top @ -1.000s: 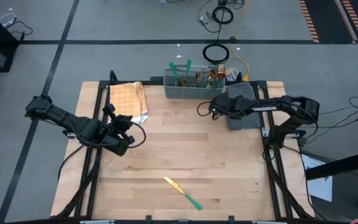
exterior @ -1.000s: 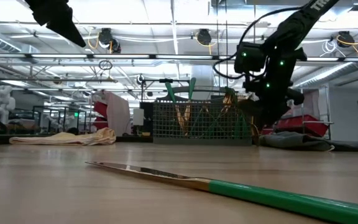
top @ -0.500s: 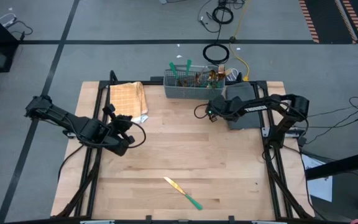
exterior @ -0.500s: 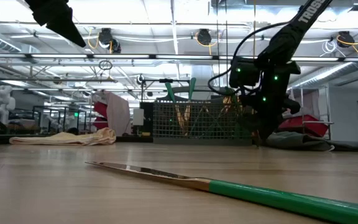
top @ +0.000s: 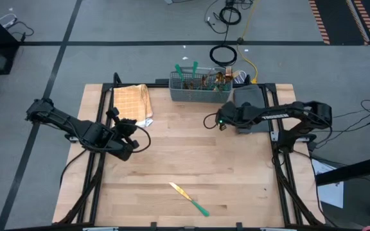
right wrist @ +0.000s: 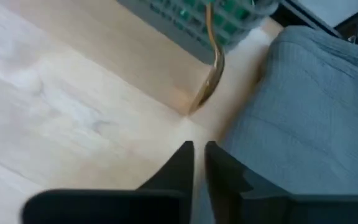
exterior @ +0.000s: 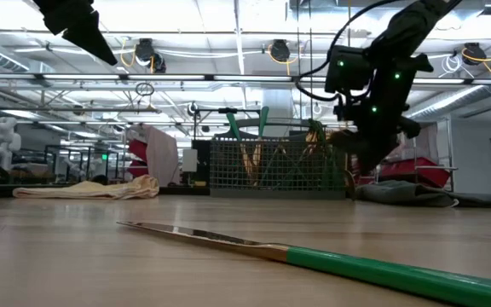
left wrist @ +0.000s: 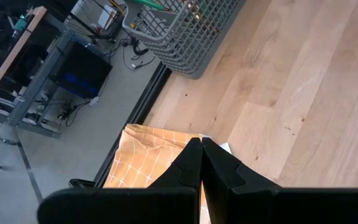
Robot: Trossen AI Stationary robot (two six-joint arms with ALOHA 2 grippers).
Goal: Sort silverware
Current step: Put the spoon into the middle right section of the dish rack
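A gold-bladed knife with a teal handle lies flat on the wood near the table's front edge, close up in the low view. More silverware stands in the grey basket at the far edge. One gold piece slants down from the basket's wall to the table. My right gripper hovers shut just short of that piece, by the basket's right end, with nothing between its fingers. My left gripper is shut and held above the table's left side, over the tan cloth's near edge.
A tan checked cloth lies at the far left of the table. A folded grey cloth lies at the far right beside the basket, seen next to my right fingers. Cables lie on the floor behind the table.
My right gripper dipped toward the table beside the basket's right end, then rose again and drew slightly toward the table's near edge. The knife has not moved.
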